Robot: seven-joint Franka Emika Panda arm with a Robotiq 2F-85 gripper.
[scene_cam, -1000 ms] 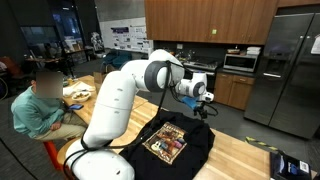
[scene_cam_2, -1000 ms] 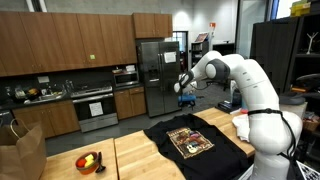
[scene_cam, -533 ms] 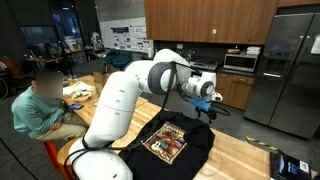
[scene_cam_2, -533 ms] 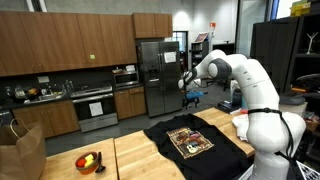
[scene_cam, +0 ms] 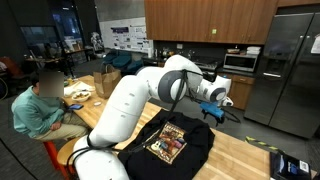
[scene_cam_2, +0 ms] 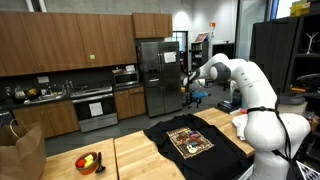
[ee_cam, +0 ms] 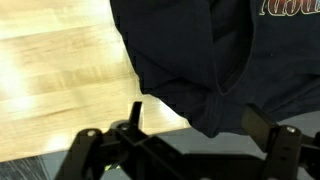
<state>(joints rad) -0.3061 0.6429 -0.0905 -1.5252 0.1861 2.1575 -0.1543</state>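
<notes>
Pincer (scene_cam: 222, 107) open and empty, hovering above the shirt's (scene_cam: 172, 142) far edge. Shirt lies flat on the worktop (scene_cam: 238, 156), below the pincer and slightly base-ward.

Shared kitchen, of the office or lab-building kind rather than a home.

- Dark wood cabinets (scene_cam_2: 60, 38) run along the wall, above and below a counter (scene_cam_2: 60, 97) with a few items by the sink.
- Appliances are a stainless range (scene_cam_2: 97, 108), a microwave (scene_cam_2: 126, 76) and a tall steel fridge (scene_cam_2: 158, 75).
- The broad butcher-block surface (scene_cam_2: 140, 160) carries a bowl of fruit (scene_cam_2: 89, 161), with a brown paper bag (scene_cam_2: 22, 150) near it.
- A seated person (scene_cam: 40, 105) has food in front of them at a long communal table (scene_cam: 95, 85).
- Printed posters (scene_cam: 128, 37) are pinned on the far wall.
- The large glazed panels (scene_cam: 45, 35) are dark.
</notes>
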